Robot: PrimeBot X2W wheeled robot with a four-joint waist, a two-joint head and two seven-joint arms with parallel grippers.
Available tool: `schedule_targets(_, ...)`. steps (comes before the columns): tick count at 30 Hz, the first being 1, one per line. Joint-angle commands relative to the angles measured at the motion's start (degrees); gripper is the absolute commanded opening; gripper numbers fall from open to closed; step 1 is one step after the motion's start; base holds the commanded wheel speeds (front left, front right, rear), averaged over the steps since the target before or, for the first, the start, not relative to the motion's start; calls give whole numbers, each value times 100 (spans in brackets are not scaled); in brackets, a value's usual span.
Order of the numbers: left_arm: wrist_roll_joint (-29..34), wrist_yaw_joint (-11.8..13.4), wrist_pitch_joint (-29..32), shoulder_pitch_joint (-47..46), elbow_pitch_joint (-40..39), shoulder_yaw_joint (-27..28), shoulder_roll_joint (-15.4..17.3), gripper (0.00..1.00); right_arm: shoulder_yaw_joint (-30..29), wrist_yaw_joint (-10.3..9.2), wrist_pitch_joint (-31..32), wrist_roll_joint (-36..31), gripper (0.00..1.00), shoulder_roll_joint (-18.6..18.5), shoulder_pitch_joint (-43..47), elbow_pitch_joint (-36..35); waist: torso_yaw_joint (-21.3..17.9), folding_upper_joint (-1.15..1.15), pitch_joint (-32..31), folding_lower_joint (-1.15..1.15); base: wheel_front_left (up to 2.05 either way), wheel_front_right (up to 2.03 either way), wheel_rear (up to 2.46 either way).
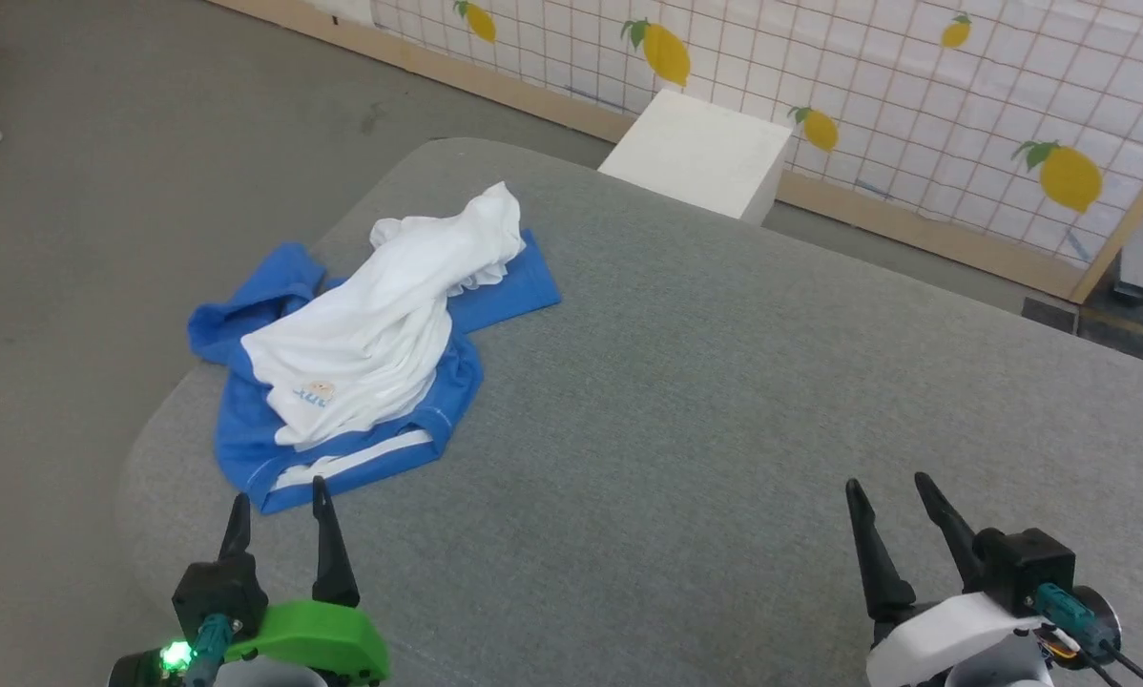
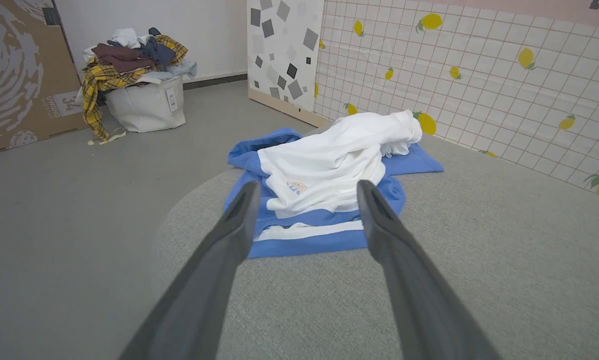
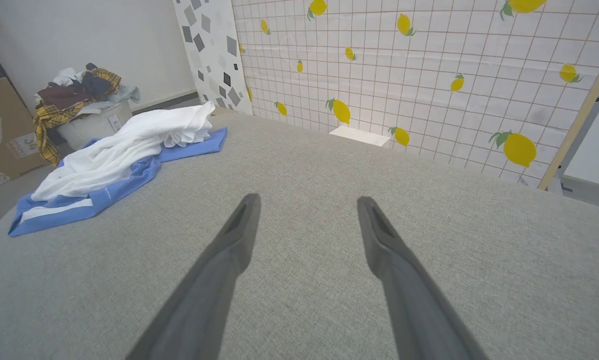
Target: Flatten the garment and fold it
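The garment (image 1: 371,334) lies crumpled near the left end of the grey padded table (image 1: 705,401): a white body bunched over bright blue sleeves, a blue-and-white striped band at its near edge, a small cartoon print showing. My left gripper (image 1: 280,496) stands open just short of that striped band, empty. In the left wrist view the garment (image 2: 329,165) sits straight ahead between the fingers of the left gripper (image 2: 307,187). At the lower right my right gripper (image 1: 888,487) is open and empty over bare table, far from the garment (image 3: 119,155), which lies at the left in its wrist view, away from the right gripper (image 3: 307,202).
A white block (image 1: 700,153) stands behind the table's far edge, against a lemon-print grid wall (image 1: 915,76). A white basket heaped with clothes (image 2: 139,80) sits on the grey floor beyond the table's left end, beside a cardboard panel (image 2: 19,75).
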Motion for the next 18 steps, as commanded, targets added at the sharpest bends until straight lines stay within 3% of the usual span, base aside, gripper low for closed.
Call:
schedule_targets(1,-71,63,-60,99,32,-15,-20,100,-9,-6,-81,38,100,3,98,54,77,0,3,0,0,0,0)
schedule_targets(10,-95,126,-164,139,126,-65,-21,100,-25,-7,-179,70,100,3,111,185,291,0,21,0,0,0,0)
schedule_targets(18,-198,-26,-199,-245,464,-117,114,100,-104,-7,-202,28,100,4,91,216,433,0,170,0,0,0,0)
